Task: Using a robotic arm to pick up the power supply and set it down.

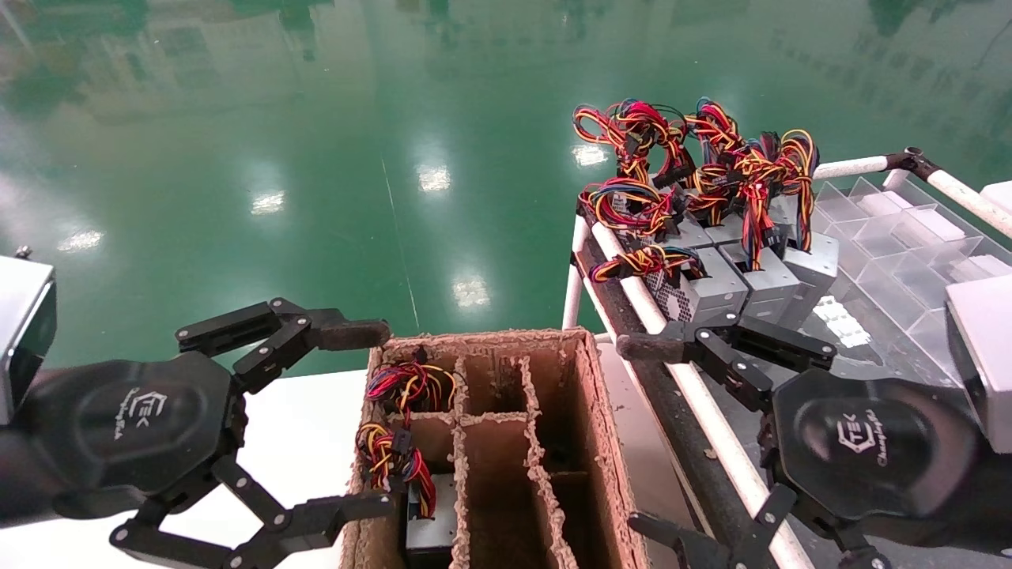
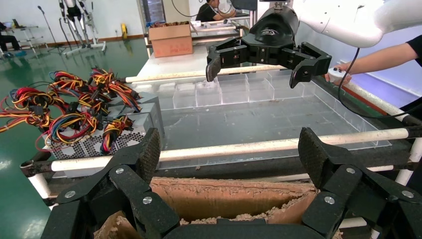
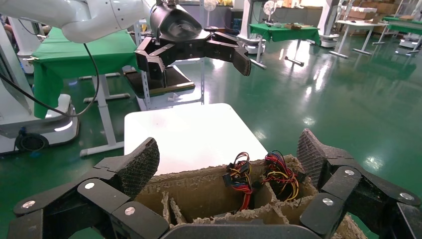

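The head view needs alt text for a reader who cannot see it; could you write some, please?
Two open black grippers, left gripper and right gripper, flank a divided cardboard box with two wire bundles in its left compartments. Grey power supplies stand grouped on the rack at right.

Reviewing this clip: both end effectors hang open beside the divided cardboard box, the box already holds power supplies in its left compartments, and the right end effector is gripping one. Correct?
Not quite. The right end effector grips nothing; the head view shows its fingers spread and empty. The rest stands: the left end effector is open too, and the cardboard box holds power supplies in its left compartments.
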`<control>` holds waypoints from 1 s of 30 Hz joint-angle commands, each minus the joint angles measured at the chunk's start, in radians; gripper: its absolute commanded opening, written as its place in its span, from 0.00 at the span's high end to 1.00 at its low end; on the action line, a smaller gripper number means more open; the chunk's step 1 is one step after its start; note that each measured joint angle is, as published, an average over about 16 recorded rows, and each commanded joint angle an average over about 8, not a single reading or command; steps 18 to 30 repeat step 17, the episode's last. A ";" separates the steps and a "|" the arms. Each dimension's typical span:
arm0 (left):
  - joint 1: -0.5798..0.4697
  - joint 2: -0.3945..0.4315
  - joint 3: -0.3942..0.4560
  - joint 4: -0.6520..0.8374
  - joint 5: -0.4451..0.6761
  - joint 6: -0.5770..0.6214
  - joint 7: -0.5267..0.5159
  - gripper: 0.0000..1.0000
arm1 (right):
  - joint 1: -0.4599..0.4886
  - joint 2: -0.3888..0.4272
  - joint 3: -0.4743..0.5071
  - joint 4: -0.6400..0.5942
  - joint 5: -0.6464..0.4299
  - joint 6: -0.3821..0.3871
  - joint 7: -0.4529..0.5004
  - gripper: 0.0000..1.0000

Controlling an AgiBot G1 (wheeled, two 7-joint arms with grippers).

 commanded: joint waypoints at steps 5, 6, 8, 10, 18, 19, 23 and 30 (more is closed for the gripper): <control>0.000 0.000 0.000 0.000 0.000 0.000 0.000 0.00 | 0.002 0.000 -0.001 -0.003 -0.001 0.001 -0.001 0.00; 0.000 0.000 0.000 0.000 0.000 0.000 0.000 0.00 | 0.002 0.000 -0.001 -0.004 -0.001 0.001 -0.001 0.00; 0.000 0.000 0.000 0.000 0.000 0.000 0.000 0.00 | 0.003 -0.001 -0.001 -0.004 -0.001 0.001 -0.001 0.00; 0.000 0.000 0.000 0.000 0.000 0.000 0.000 0.00 | 0.003 -0.001 -0.001 -0.005 -0.001 0.001 -0.001 0.00; 0.000 0.000 0.000 0.000 0.000 0.000 0.000 0.00 | 0.003 -0.001 -0.001 -0.006 -0.002 0.001 -0.001 0.00; 0.000 0.000 0.000 0.000 0.000 0.000 0.000 0.00 | 0.003 -0.001 -0.001 -0.006 -0.002 0.001 -0.001 0.00; 0.000 0.000 0.000 0.000 0.000 0.000 0.000 0.00 | 0.003 -0.001 -0.001 -0.006 -0.002 0.001 -0.001 0.00; 0.000 0.000 0.000 0.000 0.000 0.000 0.000 0.00 | 0.003 -0.001 -0.001 -0.006 -0.002 0.001 -0.001 0.00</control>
